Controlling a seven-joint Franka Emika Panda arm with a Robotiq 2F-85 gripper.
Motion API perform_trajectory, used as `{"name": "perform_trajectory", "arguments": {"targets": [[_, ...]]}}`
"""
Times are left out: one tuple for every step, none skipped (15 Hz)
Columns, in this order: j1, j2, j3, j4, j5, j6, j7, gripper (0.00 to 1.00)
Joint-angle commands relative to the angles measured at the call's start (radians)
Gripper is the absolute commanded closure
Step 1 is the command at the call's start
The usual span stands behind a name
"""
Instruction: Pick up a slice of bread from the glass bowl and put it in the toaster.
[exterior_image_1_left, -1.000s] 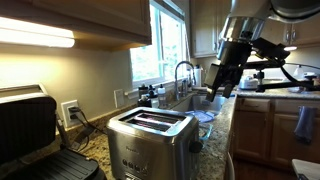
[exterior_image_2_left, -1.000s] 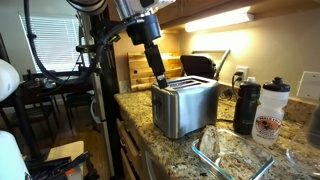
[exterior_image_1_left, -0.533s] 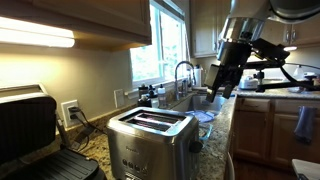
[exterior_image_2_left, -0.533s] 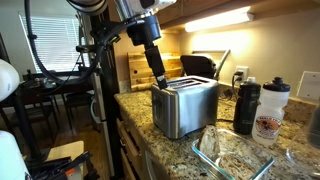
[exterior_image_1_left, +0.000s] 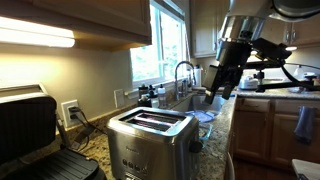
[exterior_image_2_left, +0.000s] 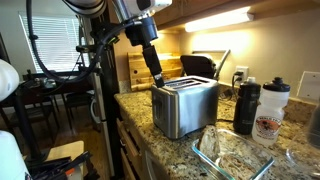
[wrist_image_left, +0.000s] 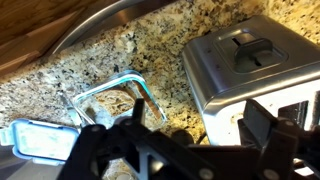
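Note:
The stainless-steel toaster (exterior_image_1_left: 150, 138) stands on the granite counter and shows in both exterior views (exterior_image_2_left: 185, 106). It fills the upper right of the wrist view (wrist_image_left: 250, 55), with its slots empty. The clear glass bowl (exterior_image_2_left: 232, 150) sits on the counter beside it, left of the toaster in the wrist view (wrist_image_left: 108, 100). I can make out a slice of bread in the bowl. My gripper (exterior_image_1_left: 222, 88) hangs above counter level near the toaster's end (exterior_image_2_left: 157, 80). Its fingers (wrist_image_left: 198, 125) are spread wide and hold nothing.
A black hinged-lid grill (exterior_image_1_left: 35, 135) stands past the toaster. Bottles (exterior_image_2_left: 258, 108) stand by the wall. The sink and faucet (exterior_image_1_left: 182, 78) lie under the window. A bluish flat piece (wrist_image_left: 38, 140) lies beside the bowl. The counter edge runs close to the toaster.

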Motion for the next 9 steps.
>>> {"name": "perform_trajectory", "arguments": {"targets": [[-0.001, -0.028, 0.019, 0.000, -0.020, -0.036, 0.079, 0.00], [-0.006, -0.021, 0.023, 0.003, -0.021, -0.033, 0.093, 0.00], [-0.010, -0.018, 0.025, 0.005, -0.022, -0.033, 0.107, 0.00], [-0.018, -0.015, 0.030, 0.006, -0.027, -0.027, 0.123, 0.00], [-0.024, -0.009, 0.030, 0.008, -0.029, -0.025, 0.134, 0.00], [-0.029, -0.005, 0.028, 0.010, -0.032, -0.026, 0.143, 0.00], [-0.037, 0.001, 0.025, 0.013, -0.036, -0.023, 0.149, 0.00], [-0.045, 0.007, 0.022, 0.015, -0.040, -0.021, 0.155, 0.00], [-0.054, 0.014, 0.020, 0.016, -0.046, -0.016, 0.161, 0.00]]}}
